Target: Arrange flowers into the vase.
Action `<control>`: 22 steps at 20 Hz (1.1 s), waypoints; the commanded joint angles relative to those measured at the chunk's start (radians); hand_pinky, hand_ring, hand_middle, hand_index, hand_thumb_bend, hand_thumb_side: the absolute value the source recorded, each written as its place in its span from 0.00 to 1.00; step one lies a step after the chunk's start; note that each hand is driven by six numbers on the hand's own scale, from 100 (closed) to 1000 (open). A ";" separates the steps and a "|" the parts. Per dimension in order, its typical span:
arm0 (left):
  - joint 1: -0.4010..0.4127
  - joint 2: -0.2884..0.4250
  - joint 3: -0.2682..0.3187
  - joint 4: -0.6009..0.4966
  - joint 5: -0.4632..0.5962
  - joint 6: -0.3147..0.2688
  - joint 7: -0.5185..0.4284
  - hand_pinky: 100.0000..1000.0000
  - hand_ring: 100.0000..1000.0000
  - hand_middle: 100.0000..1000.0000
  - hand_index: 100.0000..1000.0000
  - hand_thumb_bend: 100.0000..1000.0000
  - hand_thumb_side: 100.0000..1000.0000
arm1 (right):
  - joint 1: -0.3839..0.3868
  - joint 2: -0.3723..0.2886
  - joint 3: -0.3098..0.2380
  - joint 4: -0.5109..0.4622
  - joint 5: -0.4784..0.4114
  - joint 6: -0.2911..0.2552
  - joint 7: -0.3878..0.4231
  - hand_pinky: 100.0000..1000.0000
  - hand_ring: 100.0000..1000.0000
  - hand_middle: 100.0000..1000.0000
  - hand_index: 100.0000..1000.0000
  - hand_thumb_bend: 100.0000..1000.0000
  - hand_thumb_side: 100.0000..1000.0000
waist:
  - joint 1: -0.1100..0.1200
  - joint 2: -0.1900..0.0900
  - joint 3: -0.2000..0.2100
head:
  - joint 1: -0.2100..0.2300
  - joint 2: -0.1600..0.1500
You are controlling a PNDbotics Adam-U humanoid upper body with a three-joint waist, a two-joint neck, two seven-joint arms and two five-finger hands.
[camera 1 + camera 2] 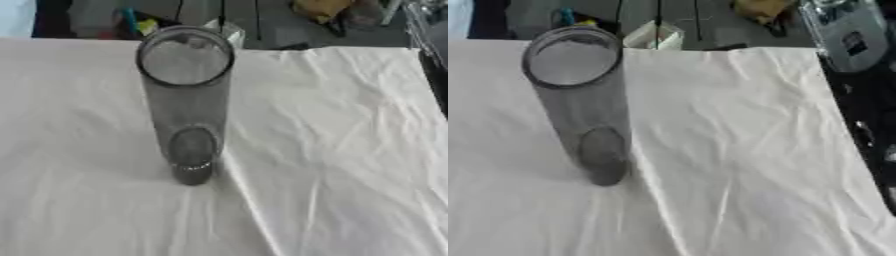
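A tall, clear grey glass vase (pixel 186 107) stands upright on the white cloth, a little left of the middle. Its round mouth (pixel 185 56) faces up toward me and nothing shows inside it. No flowers appear in either view. Neither of my hands shows in either view.
A wrinkled white cloth (pixel 332 150) covers the table. Its right edge (pixel 846 130) borders something dark. Beyond the far edge lie a small white box (pixel 654 36), a yellowish object (pixel 319 9) and a grey device (pixel 846 35).
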 commanded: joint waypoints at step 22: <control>-0.005 0.024 -0.008 -0.018 0.023 0.010 -0.016 0.70 0.84 0.90 0.98 0.00 1.00 | -0.171 0.115 0.026 -0.086 -0.364 0.121 -0.269 0.00 0.00 0.00 0.00 0.00 0.51 | -0.042 -0.079 0.003 | 0.006 0.012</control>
